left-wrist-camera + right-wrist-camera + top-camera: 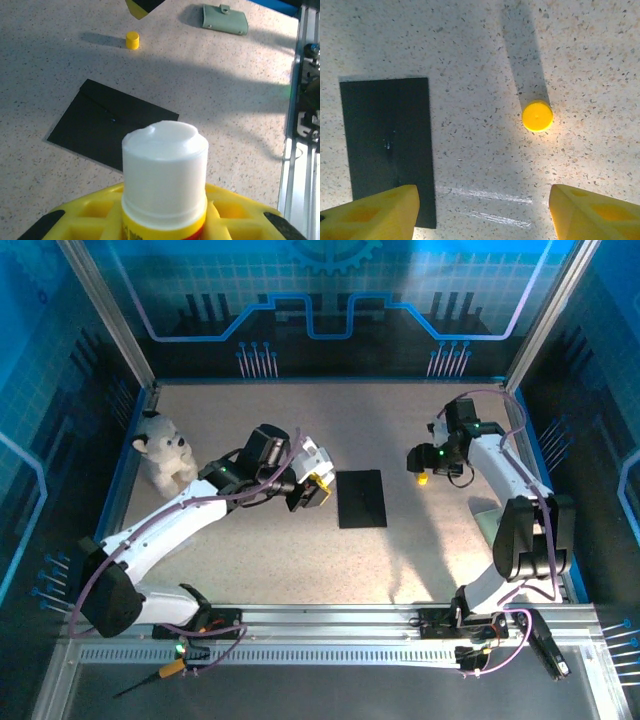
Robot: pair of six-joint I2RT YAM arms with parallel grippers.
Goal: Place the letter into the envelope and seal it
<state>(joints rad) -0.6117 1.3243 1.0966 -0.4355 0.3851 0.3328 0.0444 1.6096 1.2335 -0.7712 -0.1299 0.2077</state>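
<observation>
The black envelope [361, 498] lies flat in the middle of the table, also seen in the left wrist view [107, 125] and the right wrist view [387, 145]. The letter is out of view. My left gripper [316, 490] hovers just left of the envelope, shut on a yellow glue stick [165, 170] whose white glue tip is uncapped. The stick's small yellow cap [537, 115] stands on the table right of the envelope. My right gripper [482, 212] hangs open above the table, almost over the cap [423, 479], with nothing between its yellow fingers [370, 212].
A white teddy bear [165, 450] sits at the left edge of the table. A green snap pouch [225, 19] lies on the right side of the table. Metal rails [330, 625] run along the near edge by the arm bases.
</observation>
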